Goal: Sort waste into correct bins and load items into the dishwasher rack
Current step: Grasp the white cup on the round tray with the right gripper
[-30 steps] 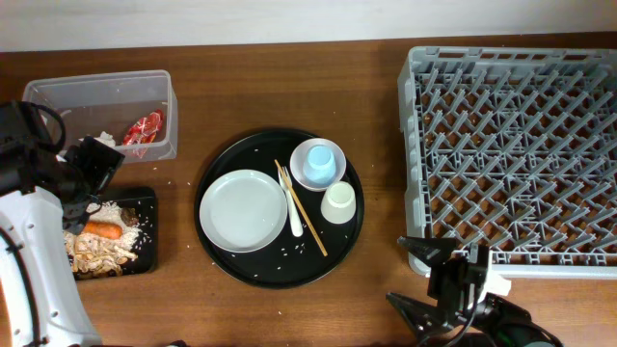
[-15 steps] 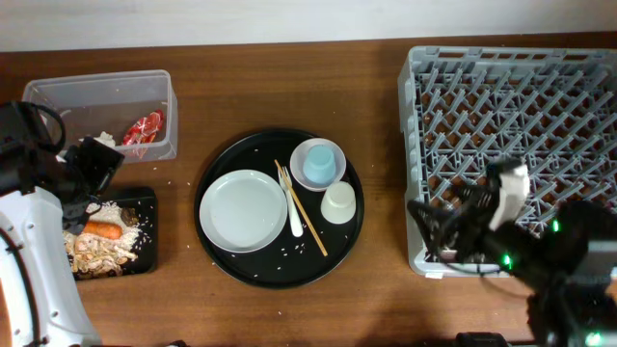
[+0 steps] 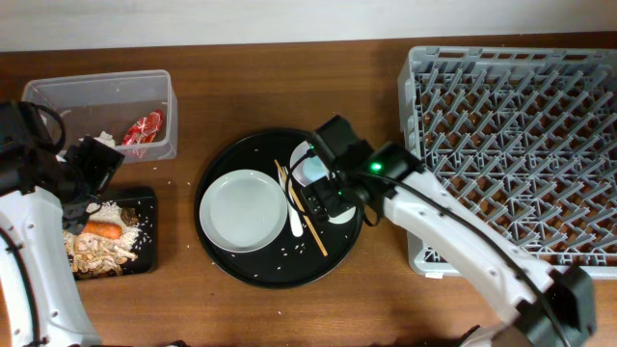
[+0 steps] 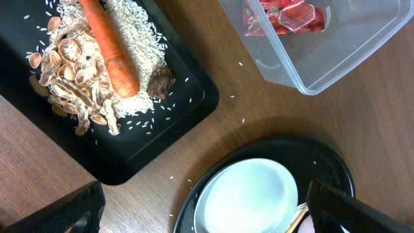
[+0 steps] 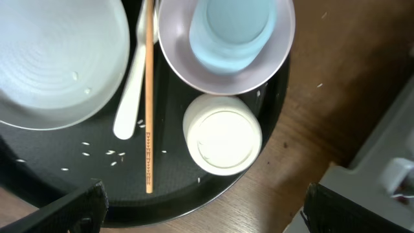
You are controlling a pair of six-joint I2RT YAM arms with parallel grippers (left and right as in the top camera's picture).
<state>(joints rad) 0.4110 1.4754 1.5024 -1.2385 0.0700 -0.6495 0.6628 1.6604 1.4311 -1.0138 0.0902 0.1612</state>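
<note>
My left gripper (image 3: 93,176) is open and empty, above the gap between the clear tub (image 3: 96,96) and the shallow black tray (image 3: 145,246). The tub holds a red-and-white wrapper (image 3: 143,128) and a white tissue (image 3: 104,141). The tray holds rice scraps (image 4: 139,55) and an orange carrot (image 4: 110,52). My right gripper (image 3: 326,200) is open and empty over the round black tray (image 3: 241,275). Below it in the right wrist view are the plate (image 5: 58,58), the bowl (image 5: 226,74) holding the blue cup (image 5: 229,29), the small white cup (image 5: 222,134), the chopsticks (image 5: 149,97) and the fork (image 5: 129,103).
The grey dishwasher rack (image 3: 521,145) fills the right side, and its corner shows in the right wrist view (image 5: 388,162). Loose rice grains lie on the round tray and on the wood near the tub. My right arm crosses the table from the bottom right.
My right arm has swung from the bottom right, past the rack's front edge, to above the round tray's right half. The left arm has not moved.
</note>
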